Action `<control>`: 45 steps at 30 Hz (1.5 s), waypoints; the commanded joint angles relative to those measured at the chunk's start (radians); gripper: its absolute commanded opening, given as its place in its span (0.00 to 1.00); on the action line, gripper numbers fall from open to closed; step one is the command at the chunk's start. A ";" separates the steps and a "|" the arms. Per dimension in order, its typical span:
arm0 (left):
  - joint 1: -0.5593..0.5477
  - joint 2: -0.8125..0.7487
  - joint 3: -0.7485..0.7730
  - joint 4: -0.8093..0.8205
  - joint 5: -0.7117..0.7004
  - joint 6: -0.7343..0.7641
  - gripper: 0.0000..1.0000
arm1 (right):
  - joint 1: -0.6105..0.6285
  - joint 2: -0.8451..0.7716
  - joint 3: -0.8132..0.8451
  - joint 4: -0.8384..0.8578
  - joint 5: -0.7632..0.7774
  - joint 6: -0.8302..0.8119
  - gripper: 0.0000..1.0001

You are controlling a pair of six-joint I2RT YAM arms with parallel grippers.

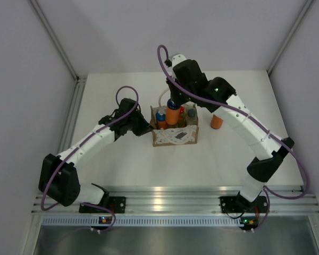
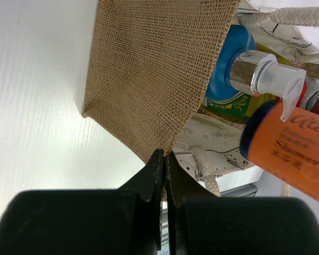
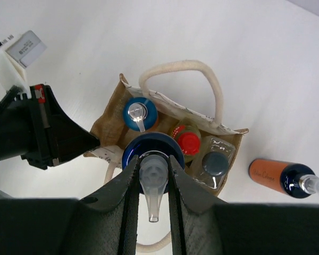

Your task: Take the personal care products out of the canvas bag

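The tan canvas bag (image 1: 175,136) stands mid-table, also in the left wrist view (image 2: 149,69) and right wrist view (image 3: 109,119). My left gripper (image 2: 165,159) is shut on the bag's left rim, seen from above (image 1: 147,129). My right gripper (image 3: 151,172) is shut on the clear pump of an orange bottle with a blue top (image 3: 152,154), held partly raised above the bag (image 1: 173,114). Another orange bottle (image 3: 139,113), the yellow bottle with red cap (image 3: 189,142) and the clear bottle with dark grey cap (image 3: 215,163) stand in the bag. A third orange bottle (image 1: 217,121) stands on the table right of the bag.
White rope handles (image 3: 202,71) loop over the bag's far and near sides. A metal rail (image 1: 170,199) runs along the table's near edge. Grey walls close the sides and back.
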 commanded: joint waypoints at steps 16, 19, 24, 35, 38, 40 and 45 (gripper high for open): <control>-0.002 -0.024 0.003 0.008 -0.030 -0.008 0.00 | -0.076 -0.236 0.050 -0.040 0.124 0.022 0.00; -0.002 -0.030 0.002 0.007 -0.030 -0.006 0.00 | -0.133 -0.278 -0.011 -0.039 0.117 0.027 0.00; -0.001 -0.029 0.000 0.007 -0.025 -0.006 0.00 | -0.248 -0.342 -0.117 -0.036 0.095 0.022 0.00; -0.002 -0.021 0.008 0.007 -0.017 -0.003 0.00 | -0.363 -0.500 -0.514 0.168 0.104 0.045 0.00; -0.002 -0.021 0.009 0.007 -0.019 -0.002 0.00 | -0.393 -0.537 -0.623 0.231 0.101 0.065 0.00; -0.002 -0.019 0.011 0.007 -0.017 -0.002 0.00 | -0.416 -0.551 -0.671 0.253 0.114 0.074 0.00; -0.002 -0.019 0.013 0.007 -0.017 0.000 0.00 | -0.512 -0.565 -0.796 0.321 0.082 0.082 0.00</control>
